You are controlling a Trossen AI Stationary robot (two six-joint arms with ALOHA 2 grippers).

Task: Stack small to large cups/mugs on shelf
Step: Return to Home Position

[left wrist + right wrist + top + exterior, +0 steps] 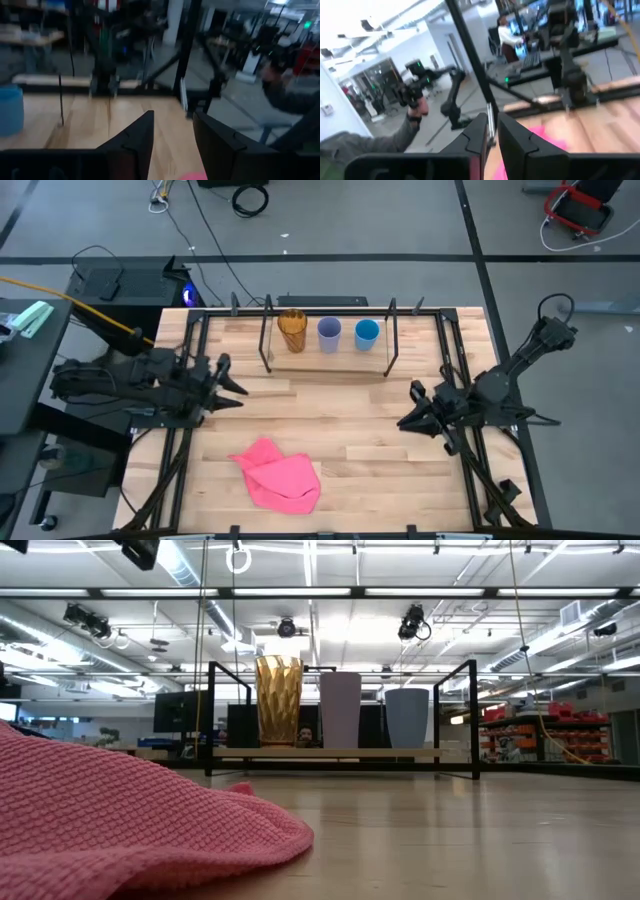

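High view, cups: we see the blue cup [367, 333], the lavender cup [329, 334] and the amber cup [292, 331] upright in one row on the shelf [347, 352]. The blue one is toward the right gripper's side and the amber one toward the left gripper's side.
High view, arms: both arms are bent over the table's [350, 420] side edges. The left gripper [240, 394] and the right gripper [404, 418] point toward each other, well apart from the shelf.
Low view, cut off: the pink cloth [120, 810] fills the near corner and is cut by the frame.
Left wrist view: the fingers [142, 137] are spread and hold nothing. The blue cup is cut off at the edge, and the room is blurred.
Right wrist view: the fingers [515, 137] are a narrow slit apart and grip nothing. Beyond them we see a person's hand [415, 107], not sharp.
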